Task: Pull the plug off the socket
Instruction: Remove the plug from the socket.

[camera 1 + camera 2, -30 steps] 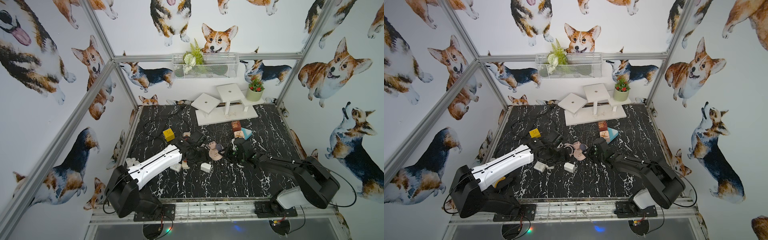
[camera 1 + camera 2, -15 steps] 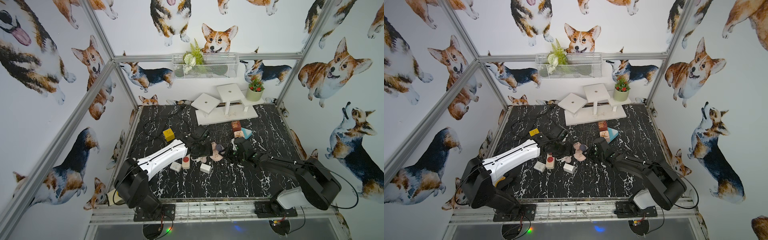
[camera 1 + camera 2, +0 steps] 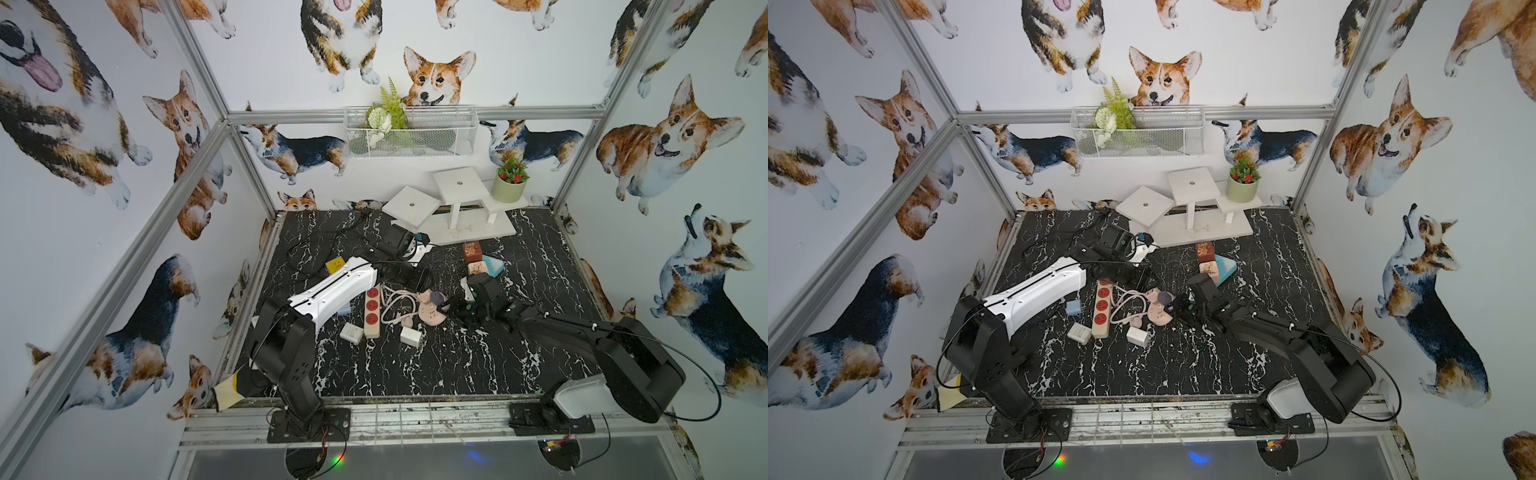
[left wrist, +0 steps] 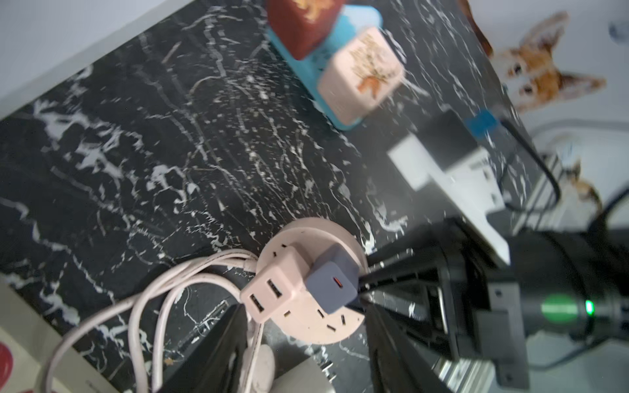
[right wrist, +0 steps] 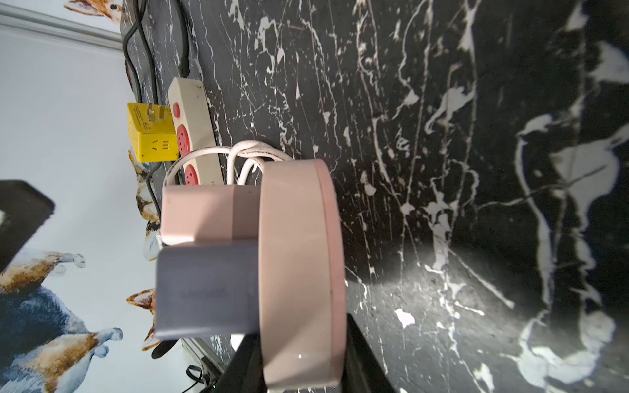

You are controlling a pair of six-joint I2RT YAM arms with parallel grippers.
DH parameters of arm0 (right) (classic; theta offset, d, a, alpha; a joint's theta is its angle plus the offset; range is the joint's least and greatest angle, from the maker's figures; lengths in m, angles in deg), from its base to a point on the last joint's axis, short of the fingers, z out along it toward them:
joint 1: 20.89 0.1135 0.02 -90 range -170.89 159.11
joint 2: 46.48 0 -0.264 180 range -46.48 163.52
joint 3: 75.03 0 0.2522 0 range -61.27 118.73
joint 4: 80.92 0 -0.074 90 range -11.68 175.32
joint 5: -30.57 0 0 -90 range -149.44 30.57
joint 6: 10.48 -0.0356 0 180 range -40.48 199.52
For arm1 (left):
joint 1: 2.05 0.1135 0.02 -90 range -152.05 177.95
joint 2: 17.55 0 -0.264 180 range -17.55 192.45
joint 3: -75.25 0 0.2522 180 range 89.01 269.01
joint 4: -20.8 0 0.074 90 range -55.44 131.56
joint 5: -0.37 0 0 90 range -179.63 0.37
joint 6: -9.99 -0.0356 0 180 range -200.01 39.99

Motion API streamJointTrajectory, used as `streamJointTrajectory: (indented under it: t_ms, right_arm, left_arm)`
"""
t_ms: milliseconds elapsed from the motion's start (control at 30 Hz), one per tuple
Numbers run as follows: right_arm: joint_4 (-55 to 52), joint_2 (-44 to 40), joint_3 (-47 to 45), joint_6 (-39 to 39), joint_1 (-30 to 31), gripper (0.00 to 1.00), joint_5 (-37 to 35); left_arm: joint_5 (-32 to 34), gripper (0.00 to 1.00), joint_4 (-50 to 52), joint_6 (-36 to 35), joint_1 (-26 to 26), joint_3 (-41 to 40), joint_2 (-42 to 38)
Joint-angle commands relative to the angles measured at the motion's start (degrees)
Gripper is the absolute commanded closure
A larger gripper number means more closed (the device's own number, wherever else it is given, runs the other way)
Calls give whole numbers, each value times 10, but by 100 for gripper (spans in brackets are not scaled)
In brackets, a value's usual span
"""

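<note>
Plug (image 4: pixel 332 279) port, perhaps red, shows only from left wrist.

One round pink socket (image 3: pixel 432 318), carrying one pink plug (image 4: pixel 272 289) and one grey plug (image 4: pixel 332 282). One power strip (image 3: pixel 367 328), three red outlets (image 3: pixel 372 305) on it. Two white chargers (image 3: pixel 351 333) (image 3: pixel 409 336), one yellow adapter (image 5: pixel 151 143).

Round pink socket (image 4: pixel 301 234) held just above black marbled table (image 4: pixel 170 153), pink adapter (image 4: pixel 272 289) and grey plug (image 4: pixel 332 282) seated side by side; right gripper (image 4: pixel 364 282) clamped on rim; left gripper (image 4: pixel 303 306) spread wide, flanking it.
</note>
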Motion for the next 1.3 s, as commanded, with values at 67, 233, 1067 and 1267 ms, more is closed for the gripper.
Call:
streamJointTrajectory:
  t_ms: [67,233,1067,1267]
  right_arm:
    - [-53,-10,4,31,-8,100,53]
    - [-83,-25,4,46,-19,100,58]
    - [-49,-24,-28,26,-25,100,63]
    - [-55,-26,-54,-9,-33,100,32]
  left_arm:
    - [-77,40,77,-303,6,16,42]
    - [-84,39,126,-373,12,43,93]
    - [-147,100,112,-388,15,69,135]
    - [-131,100,116,-408,23,57,104]
